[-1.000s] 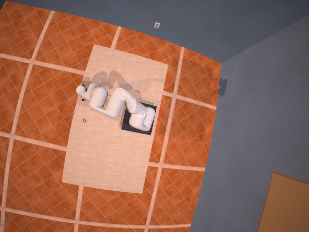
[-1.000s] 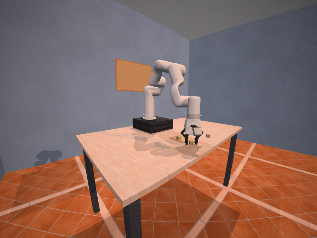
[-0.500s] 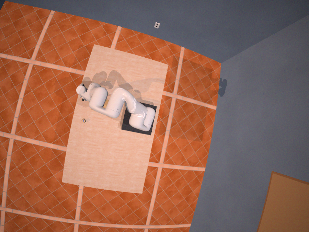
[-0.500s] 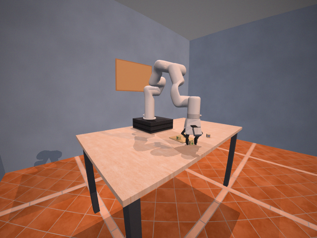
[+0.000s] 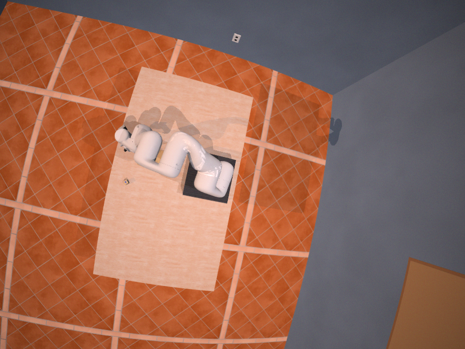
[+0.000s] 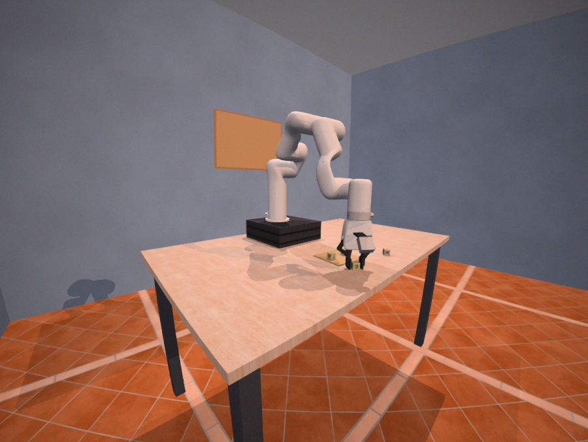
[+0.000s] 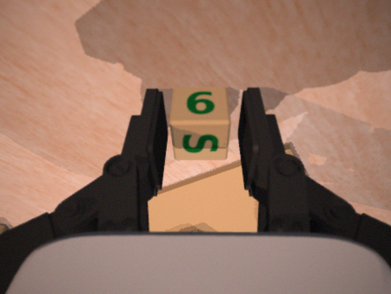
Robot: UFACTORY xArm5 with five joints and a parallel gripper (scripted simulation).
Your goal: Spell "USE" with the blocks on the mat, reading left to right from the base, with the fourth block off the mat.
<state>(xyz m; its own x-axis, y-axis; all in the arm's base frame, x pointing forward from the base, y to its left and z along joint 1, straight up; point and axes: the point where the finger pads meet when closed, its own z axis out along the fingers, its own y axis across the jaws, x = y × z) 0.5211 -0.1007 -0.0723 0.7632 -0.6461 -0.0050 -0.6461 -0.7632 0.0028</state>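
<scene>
From the top view, the white arm (image 5: 176,154) reaches from its black base (image 5: 187,189) across the wooden surface (image 5: 161,240). It covers nearly all of the mat (image 5: 160,155), of which only a small strip is seen between the links. The gripper (image 5: 125,149) is mostly hidden under the wrist, so its fingers cannot be judged here. One block with a blue mark (image 5: 126,181) lies alone, well apart from the mat, and it is the only block I can count in this view. In the exterior view the gripper (image 6: 355,260) points straight down just beside the mat (image 6: 321,255), on its side away from the base. Its two fingers reach down on both sides of the S block (image 6: 355,266), which stands on the surface. One block with green print (image 6: 332,256) sits on the mat, and the blue-marked block (image 6: 387,252) is well off the mat. That makes three blocks I can count surely. In the wrist view the gripper (image 7: 200,130) has its two dark fingers partly spread around the S block (image 7: 200,123). The fingers are very near its sides but not squeezing it, with a thin gap clearer at the right one. This one block shows a green "6" and a green "S", and it rests on the surface (image 7: 65,87) just past the edge of the one mat (image 7: 204,200), not on it.
</scene>
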